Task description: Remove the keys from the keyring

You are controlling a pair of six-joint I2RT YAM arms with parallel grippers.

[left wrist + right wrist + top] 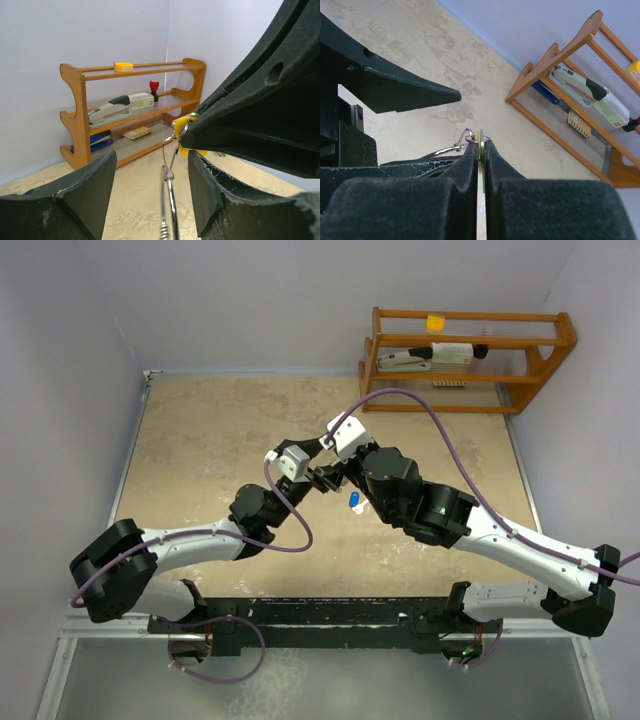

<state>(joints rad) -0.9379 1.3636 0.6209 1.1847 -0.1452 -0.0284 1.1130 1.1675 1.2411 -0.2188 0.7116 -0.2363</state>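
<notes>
Beige marbled tabletop (pixel 200 440) between pale walls, with a wooden rack (pixel 470 345) at the far right. The right claw (pixel 481 146) is clenched on one yellow key (pixel 185 120), of which only a thin edge and part of the head show. The keyring (pixel 470 134) hangs at that claw's tips, partly hidden. A silver clasp (pixel 169 170) runs from the ring into the left claw (pixel 150 160), whose jaws stand apart on either side of it; its lower end is cut off. One blue key (pixel 353 500) lies on the tabletop just beside the right claw. The label on the stapler (pixel 120 107) is too small to read.
</notes>
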